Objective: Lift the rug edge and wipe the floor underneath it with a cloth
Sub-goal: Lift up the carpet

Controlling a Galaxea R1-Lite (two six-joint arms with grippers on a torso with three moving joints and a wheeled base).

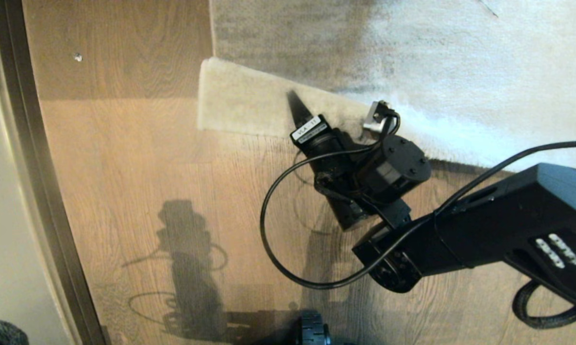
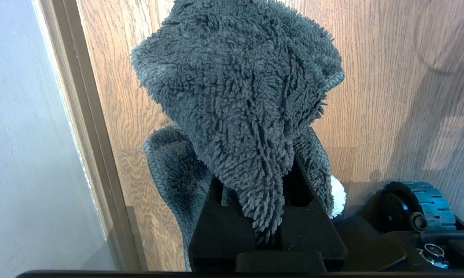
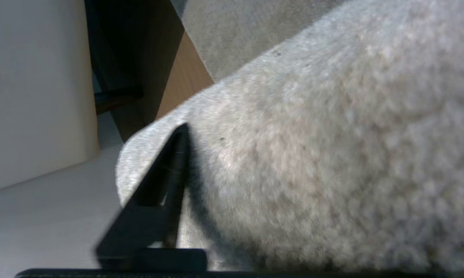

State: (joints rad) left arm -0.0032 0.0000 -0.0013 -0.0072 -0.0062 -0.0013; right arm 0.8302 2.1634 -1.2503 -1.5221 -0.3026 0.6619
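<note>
Right tool (image 1: 301,108) with one finger (image 3: 166,181) over the folded-back rug edge (image 1: 240,103), grip unclear; pinch the fold fully before raising. Left tool (image 2: 260,216) clamps the cloth (image 2: 235,96) above floor (image 1: 149,158).

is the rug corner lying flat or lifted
Lifted: the rug edge is turned up, its cream underside showing, with the right gripper at it above the floor.
</note>
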